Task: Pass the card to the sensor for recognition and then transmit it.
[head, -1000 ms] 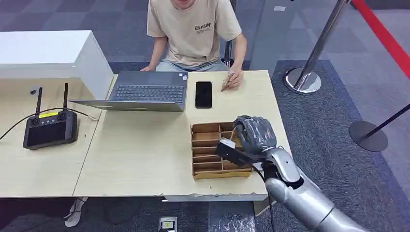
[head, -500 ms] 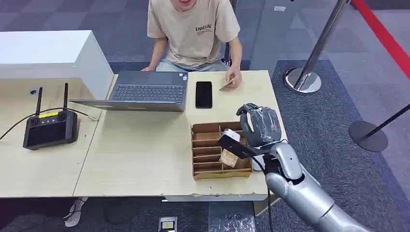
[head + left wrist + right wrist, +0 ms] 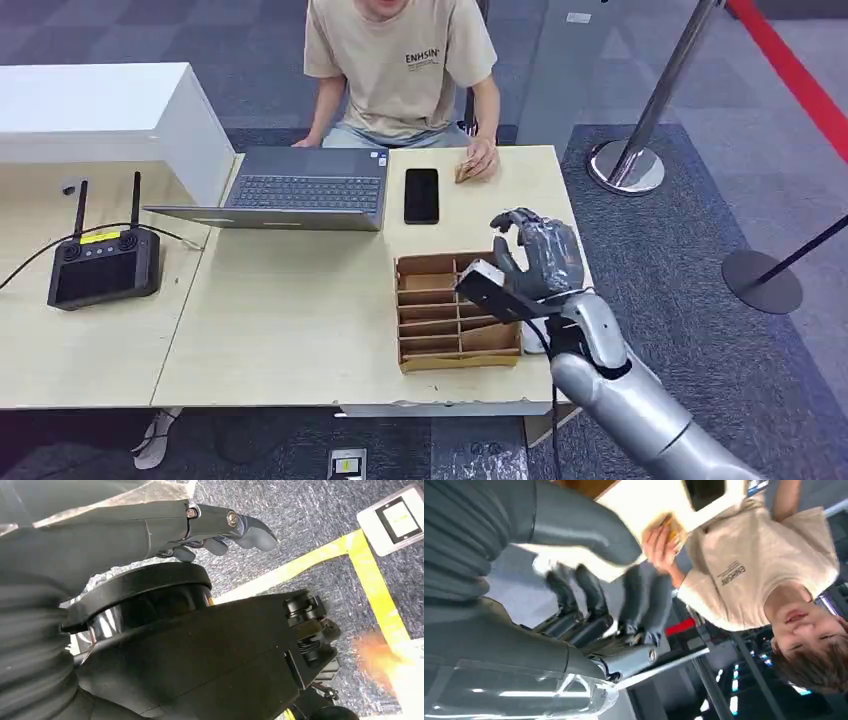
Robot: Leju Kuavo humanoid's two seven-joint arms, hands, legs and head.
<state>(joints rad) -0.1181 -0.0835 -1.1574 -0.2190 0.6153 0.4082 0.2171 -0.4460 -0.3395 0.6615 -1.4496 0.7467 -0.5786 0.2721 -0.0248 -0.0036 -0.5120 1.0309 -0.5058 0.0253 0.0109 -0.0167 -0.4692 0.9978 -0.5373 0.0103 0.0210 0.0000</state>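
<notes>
One card (image 3: 467, 171) visible, mostly hidden under the person's hand (image 3: 482, 158) on the bench (image 3: 300, 300), beyond the divided box (image 3: 440, 312). Right hand (image 3: 540, 255) raised over the box's far right corner, fingers spread, holding nothing. Left hand (image 3: 220, 527) over carpet, fingers loosely extended, empty. Phone (image 3: 421, 195) just beside the card.

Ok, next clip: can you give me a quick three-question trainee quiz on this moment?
1. True or false: the right hand holds a card.
2. What lies on the table between the laptop and the person's hand? A) phone B) mug C) stapler
3. Over what does the right hand hover?

Key: 1 false, it is empty with its fingers apart; 2 A; 3 the divided cardboard box.
</notes>
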